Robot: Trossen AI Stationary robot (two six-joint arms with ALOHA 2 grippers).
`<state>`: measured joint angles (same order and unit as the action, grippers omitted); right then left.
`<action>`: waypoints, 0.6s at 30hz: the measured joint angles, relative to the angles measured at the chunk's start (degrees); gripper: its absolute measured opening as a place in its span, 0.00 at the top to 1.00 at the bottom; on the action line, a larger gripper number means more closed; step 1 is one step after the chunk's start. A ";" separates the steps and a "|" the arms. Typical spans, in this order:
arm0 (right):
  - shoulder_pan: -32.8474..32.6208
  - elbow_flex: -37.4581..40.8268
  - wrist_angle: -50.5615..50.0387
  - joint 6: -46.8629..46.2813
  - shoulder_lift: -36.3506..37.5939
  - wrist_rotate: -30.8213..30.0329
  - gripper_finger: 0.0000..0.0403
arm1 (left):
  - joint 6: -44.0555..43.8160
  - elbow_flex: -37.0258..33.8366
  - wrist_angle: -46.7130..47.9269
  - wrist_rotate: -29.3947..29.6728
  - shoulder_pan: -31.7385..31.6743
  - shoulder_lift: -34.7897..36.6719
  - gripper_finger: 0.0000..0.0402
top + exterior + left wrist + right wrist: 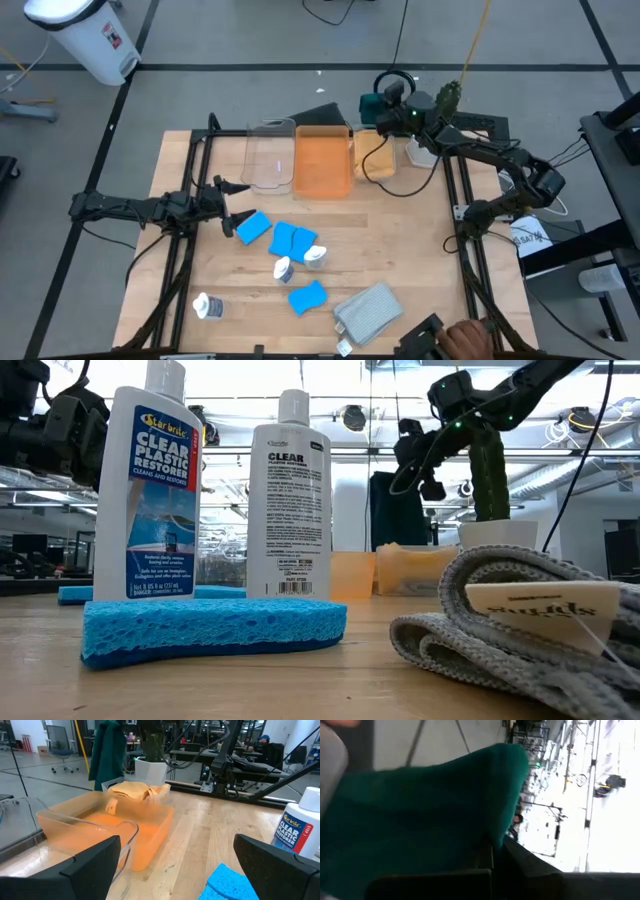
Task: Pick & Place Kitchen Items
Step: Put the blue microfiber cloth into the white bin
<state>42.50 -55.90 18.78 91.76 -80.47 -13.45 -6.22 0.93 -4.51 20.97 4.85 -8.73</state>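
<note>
The right end effector is shut on the dark green cloth. The left end effector is wide open and empty.

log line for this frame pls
left gripper: open, beside blue sponge | right gripper: shut on green cloth, held up behind orange bin

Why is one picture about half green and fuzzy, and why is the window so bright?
In the right wrist view, the dark green cloth sits so close to the lens that it blurs and fills about half the frame, and the room behind glares white. In the low view, backlight dims the far things; the near blue sponge is sharp.
</note>
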 joint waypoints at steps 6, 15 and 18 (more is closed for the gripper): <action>-3.03 -0.02 -4.36 -7.46 0.17 -1.43 1.00 | 0.00 -0.01 0.00 -0.02 0.00 0.02 0.02; -7.08 -0.06 -5.17 -18.11 2.65 -10.52 1.00 | 0.00 -0.01 -0.02 -0.01 0.01 0.00 0.02; -7.83 -0.07 -5.30 -19.10 4.40 -10.27 1.00 | 0.00 -0.01 -0.02 0.00 0.01 0.02 0.02</action>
<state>34.67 -55.96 13.48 72.66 -76.07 -23.72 -6.22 0.93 -4.54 20.97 4.86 -8.71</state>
